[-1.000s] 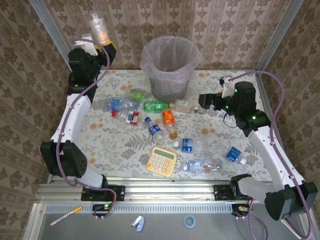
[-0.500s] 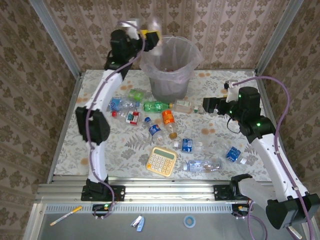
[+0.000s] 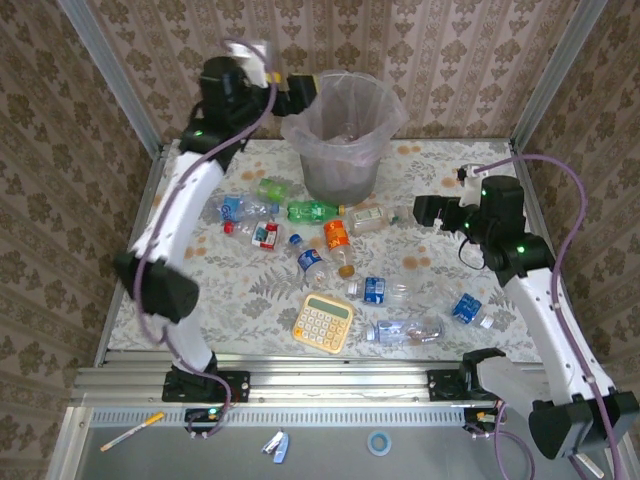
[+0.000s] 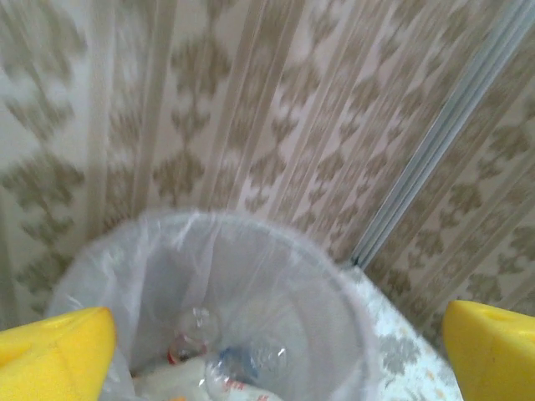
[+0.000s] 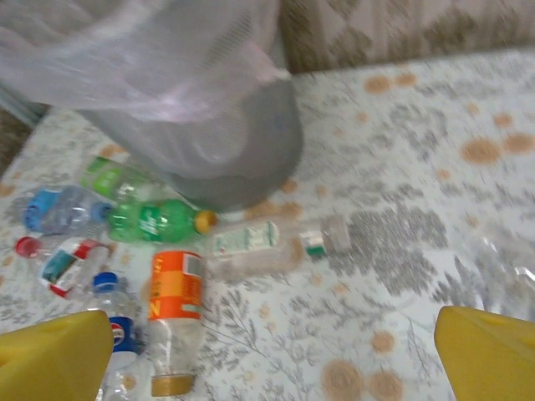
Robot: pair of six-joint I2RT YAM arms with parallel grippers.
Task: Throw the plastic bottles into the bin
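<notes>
Patterned tabletop point(image 3: 240, 300) | left gripper point(image 3: 300, 92) now spread, empty above bin point(image 3: 340, 165) | load dropped; scattered plastic bottles point(image 3: 320, 212) remain.

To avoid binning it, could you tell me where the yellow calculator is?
Top view: the flat yellow calculator lies centre-front on the table, left of a crushed clear plastic bottle with a blue label.

Left gripper point(image 3: 303, 92) swung from far left, raised high, over to the rim of the round grey bag-lined bin point(image 3: 340, 170). Its fingers are now spread, and the clear orange-tinted plastic bottle it held is gone. Right gripper point(image 3: 422, 211) drifted slightly right.
</notes>
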